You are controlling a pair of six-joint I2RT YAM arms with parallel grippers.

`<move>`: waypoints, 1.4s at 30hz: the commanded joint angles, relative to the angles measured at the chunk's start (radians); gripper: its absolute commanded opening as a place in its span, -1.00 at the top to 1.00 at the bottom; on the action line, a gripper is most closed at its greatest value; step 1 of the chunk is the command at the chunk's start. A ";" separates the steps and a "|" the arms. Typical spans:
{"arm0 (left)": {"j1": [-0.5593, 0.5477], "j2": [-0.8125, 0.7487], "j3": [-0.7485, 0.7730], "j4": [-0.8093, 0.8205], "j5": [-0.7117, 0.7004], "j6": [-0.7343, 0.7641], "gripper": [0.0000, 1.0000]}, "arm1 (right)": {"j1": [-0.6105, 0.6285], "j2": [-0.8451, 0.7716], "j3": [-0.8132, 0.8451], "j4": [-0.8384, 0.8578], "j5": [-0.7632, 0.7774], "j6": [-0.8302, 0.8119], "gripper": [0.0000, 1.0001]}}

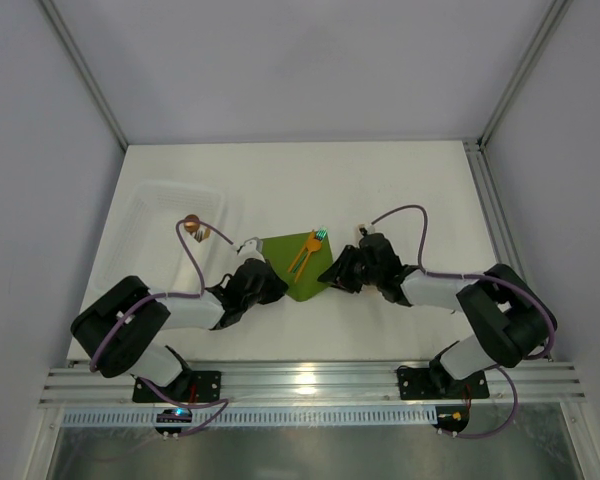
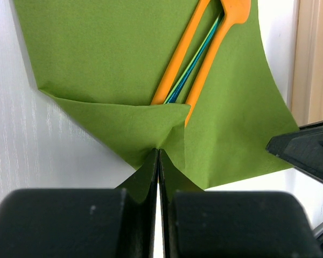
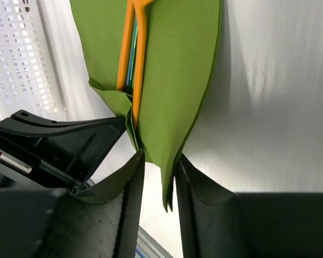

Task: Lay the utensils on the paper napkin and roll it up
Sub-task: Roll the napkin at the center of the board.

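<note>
My left gripper point(image 2: 158, 154) is clamped tight on the near corner of the thin olive-green square paper napkin point(image 2: 107, 54). That corner is lifted and folded up over the near ends of the utensils. My right gripper point(image 3: 160, 161) comes in from the other side. Its jaws stand apart with the napkin's raised edge hanging between them, a gap showing beside the paper.

Two slim orange utensils point(image 2: 178, 59) lie side by side along the middle of the napkin. A shiny blue-green fork sits in the narrow space between them. Their far ends reach toward the far corner.

The napkin rests on a plain white tabletop point(image 1: 380, 190), about midway between my two arms. A white plastic basket point(image 1: 155, 200) sits on the table to the left, well apart from the napkin. Pale grey walls point(image 1: 300, 60) close in the table on three sides. A ribbed aluminium rail point(image 1: 310, 380) runs along the near edge, where my bases are bolted.
</note>
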 commanded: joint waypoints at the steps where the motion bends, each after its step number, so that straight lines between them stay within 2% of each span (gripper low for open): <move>1: -0.005 -0.019 0.013 0.004 -0.023 0.007 1.00 | 0.007 -0.004 0.073 -0.053 0.018 -0.052 0.39; 5: -0.007 -0.020 0.015 -0.002 -0.024 0.008 1.00 | 0.009 0.026 0.145 -0.085 0.000 -0.064 0.74; 9: -0.007 -0.020 0.018 -0.005 -0.023 0.011 1.00 | 0.009 0.055 0.202 -0.127 -0.019 -0.070 0.92; 23: -0.007 -0.020 0.030 -0.016 -0.013 0.014 1.00 | 0.044 0.145 0.394 -0.225 -0.045 -0.101 0.92; 34: -0.007 -0.049 0.055 -0.053 0.026 0.020 1.00 | 0.053 0.066 0.248 -0.208 -0.014 -0.113 0.92; 42: -0.016 -0.069 0.067 -0.065 0.049 0.023 1.00 | 0.056 0.066 0.240 -0.190 -0.007 -0.113 0.93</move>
